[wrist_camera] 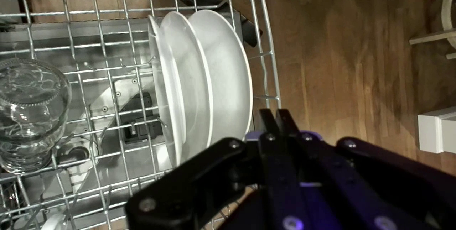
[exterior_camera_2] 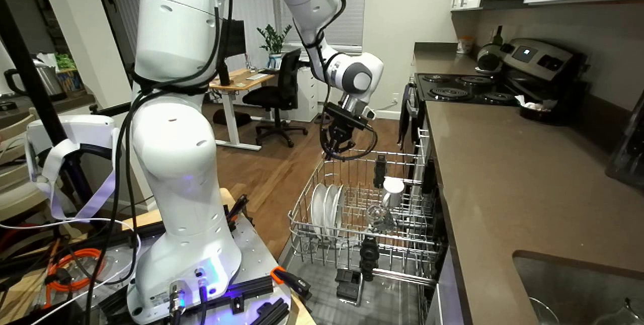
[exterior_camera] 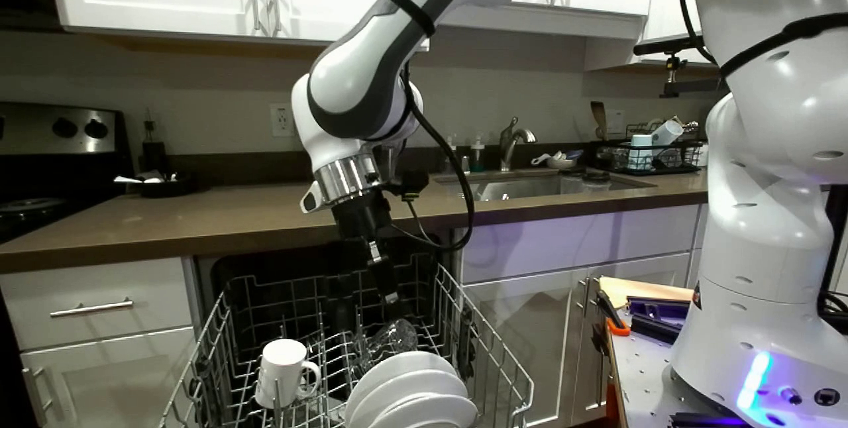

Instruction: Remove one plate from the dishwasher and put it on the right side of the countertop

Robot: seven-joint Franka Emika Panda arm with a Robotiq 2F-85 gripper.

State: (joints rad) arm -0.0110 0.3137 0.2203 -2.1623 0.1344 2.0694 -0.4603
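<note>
Several plain white plates stand on edge side by side in the dishwasher rack (wrist_camera: 263,54). The rightmost plate (wrist_camera: 224,62) faces my gripper in the wrist view; the plates also show in both exterior views (exterior_camera: 407,381) (exterior_camera_2: 322,209). My gripper (wrist_camera: 273,110) is shut, with only a thin gap and nothing between its fingertips. It is above the rack, and its tips lie to the right of the plates in the wrist view. It also shows in an exterior view (exterior_camera: 391,297), pointing down. The dark countertop (exterior_camera: 218,219) runs above the dishwasher; it also shows in an exterior view (exterior_camera_2: 508,189).
A clear glass jar (wrist_camera: 32,112) and a white mug (exterior_camera: 281,372) sit in the rack beside the plates. A sink (exterior_camera: 517,188) with a faucet (exterior_camera: 509,143) is in the counter. A dish drying rack (exterior_camera: 652,155) stands farther right. A black stove (exterior_camera_2: 468,88) adjoins the counter.
</note>
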